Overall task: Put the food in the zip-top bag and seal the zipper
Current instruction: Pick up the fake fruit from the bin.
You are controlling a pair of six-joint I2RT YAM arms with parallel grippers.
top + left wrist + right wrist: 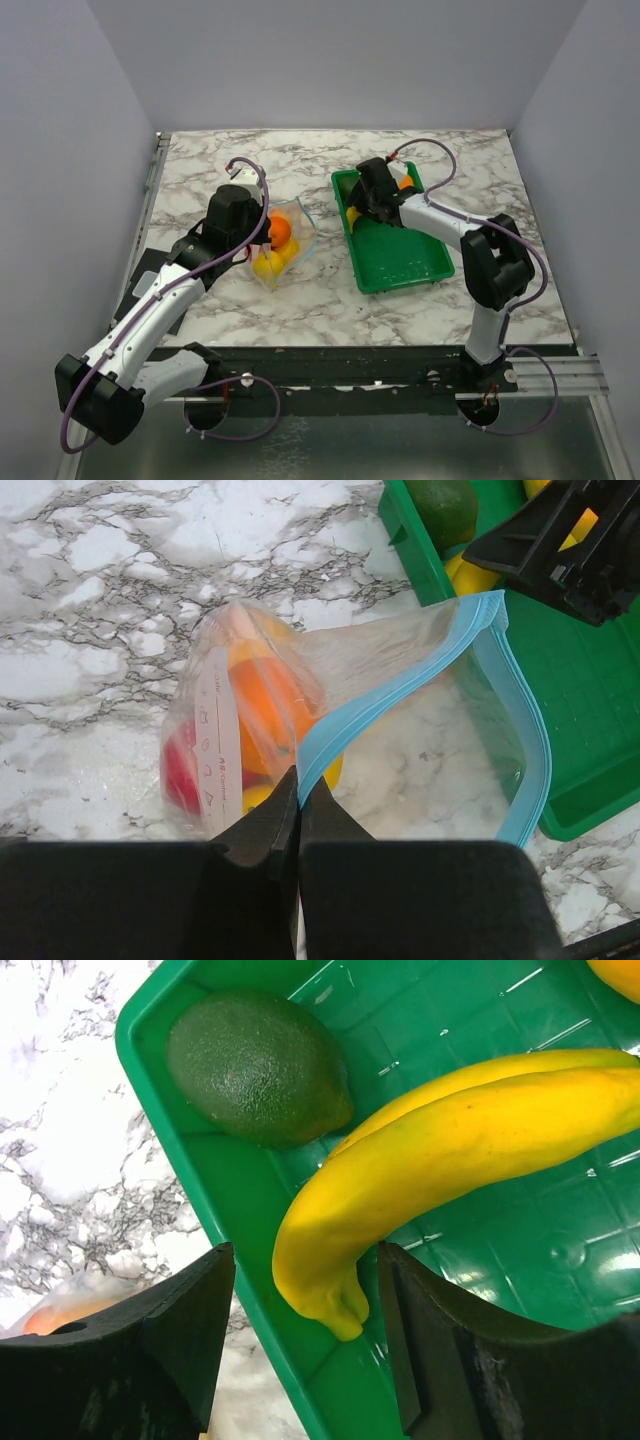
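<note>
The food (281, 232) is in two places now. In the zip-top bag (215, 730), which lies on the counter (450, 150) just left of the green tray (410, 262), we count one orange (265, 705), one red piece (180, 775) and some yellow fruit (270, 263). The yellow fruit is probably two lemons, but through the crinkly plastic we cannot count them for sure. In the tray there are two bananas (450, 1150), one dark green piece (258, 1065) and one more orange thing (622, 972) at the edge of the right wrist view. So we judge the filling to be about half done: four pieces are left, and after them the sealing. The zipper (400, 695) is open; its two blue sides stand well apart and the mouth faces the tray.

The left jaws are shut tight on the near edge of the bag's mouth and hold it up. The right jaws stand wide on both sides of the bananas' end and do not yet press it. There is one bag and one tray.
</note>
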